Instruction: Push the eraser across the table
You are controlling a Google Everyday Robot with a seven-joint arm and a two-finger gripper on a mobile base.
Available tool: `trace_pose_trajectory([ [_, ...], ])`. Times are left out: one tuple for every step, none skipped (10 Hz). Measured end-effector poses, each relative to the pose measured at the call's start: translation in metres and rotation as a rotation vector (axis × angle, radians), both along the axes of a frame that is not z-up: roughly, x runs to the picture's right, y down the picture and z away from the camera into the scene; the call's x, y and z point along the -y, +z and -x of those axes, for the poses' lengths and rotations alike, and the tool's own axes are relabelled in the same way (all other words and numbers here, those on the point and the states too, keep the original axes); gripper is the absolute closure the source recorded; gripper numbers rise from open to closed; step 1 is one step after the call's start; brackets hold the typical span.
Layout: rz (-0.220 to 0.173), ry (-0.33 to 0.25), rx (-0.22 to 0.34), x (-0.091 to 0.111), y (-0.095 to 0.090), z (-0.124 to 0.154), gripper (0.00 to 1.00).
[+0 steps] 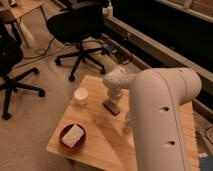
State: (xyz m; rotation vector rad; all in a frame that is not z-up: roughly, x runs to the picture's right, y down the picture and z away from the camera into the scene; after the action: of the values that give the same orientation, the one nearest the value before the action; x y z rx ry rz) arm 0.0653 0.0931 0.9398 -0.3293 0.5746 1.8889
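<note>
We find our gripper (113,98) lowered over the middle of the wooden table (100,140), right at the far edge of the dark eraser (111,107), which lies flat just right of the white cup (80,96). We judge the push is at its contact stage. Next we would need a low, steady sweep, keeping clear of the red bowl (72,136) at the near left.
</note>
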Motion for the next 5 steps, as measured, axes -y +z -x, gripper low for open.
trace_pose_trajectory([
  [0.018, 0.004, 0.019, -0.006, -0.004, 0.009, 1.0],
  [0.032, 0.011, 0.037, -0.012, -0.01, 0.018, 1.0],
  [0.049, 0.025, 0.068, -0.02, -0.019, 0.034, 1.0],
  [0.055, 0.034, 0.102, -0.024, -0.029, 0.051, 1.0],
  [0.063, 0.039, 0.131, -0.03, -0.039, 0.065, 1.0],
])
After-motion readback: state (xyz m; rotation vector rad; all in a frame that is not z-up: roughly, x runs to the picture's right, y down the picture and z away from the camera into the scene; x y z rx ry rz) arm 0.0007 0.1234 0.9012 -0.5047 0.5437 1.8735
